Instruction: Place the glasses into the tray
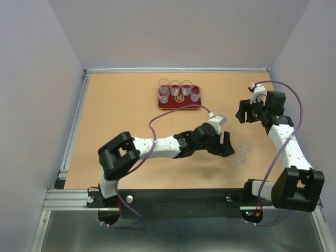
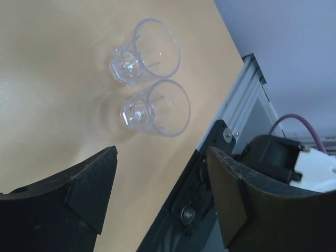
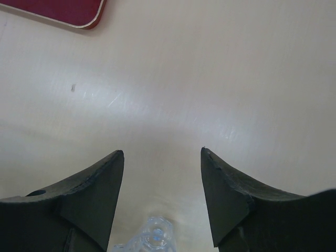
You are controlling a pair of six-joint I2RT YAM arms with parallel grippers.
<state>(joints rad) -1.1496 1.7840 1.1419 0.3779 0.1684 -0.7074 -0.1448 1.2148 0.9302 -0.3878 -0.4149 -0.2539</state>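
I have two loose glasses on the tabletop (image 1: 121, 105), the farther glass (image 1: 244, 146) and the nearer glass (image 1: 238, 159), set almost against each other. Both look upright, with the long axis vertical, mouths up and faceted bases down. My left wrist view looks into them at a slant. They sit just ahead of the left gripper (image 1: 229, 146), beyond its fingertips and not between them. Its fingers are spread wide and hold nothing. My right gripper (image 1: 241, 113) hangs over the wood to the right of the tray (image 1: 172, 106), and it too is spread and holds nothing. One glass shows at the bottom edge of its wrist view, behind the fingertips. Five more glasses (image 1: 175, 87) stand upright in the dark-red tray on the far side. The surface is tan wood edged by a metal rail (image 1: 73, 136), with pale lilac walls (image 1: 31, 79) around it.
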